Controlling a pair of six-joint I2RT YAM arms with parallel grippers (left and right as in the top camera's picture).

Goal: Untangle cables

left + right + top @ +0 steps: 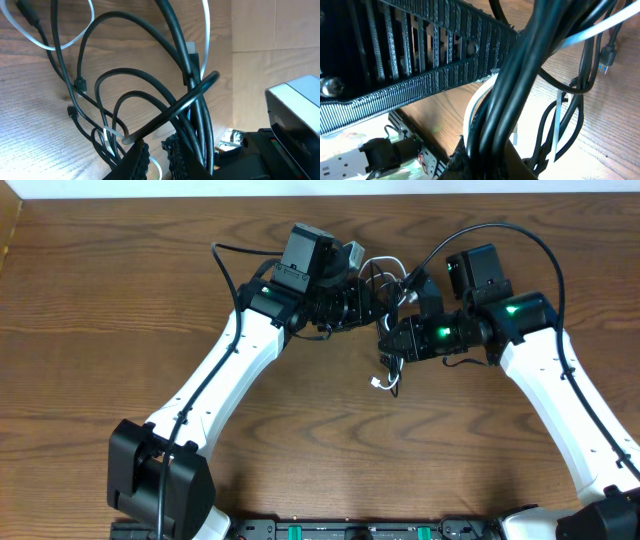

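Observation:
The cables (385,278) hang in a tangle between the two arms near the table's far edge. A white plug end (384,383) trails toward me. My left gripper (368,300) reaches in from the left. In its wrist view, black cables (135,75) loop over the white cable (70,42), and one black strand lies across a fingertip. A narrow gap shows in the left gripper (157,144), with a white strand behind it. My right gripper (392,332) is shut on a bundle of black cables (530,60), which rises out of its jaws (495,160) beside a white cable (600,25).
The right arm's grey camera housing (295,110) sits close beside the tangle. A ribbed black part of the left arm (420,60) crosses just above the right wrist's bundle. The wooden table (120,330) runs to its far edge just behind the arms.

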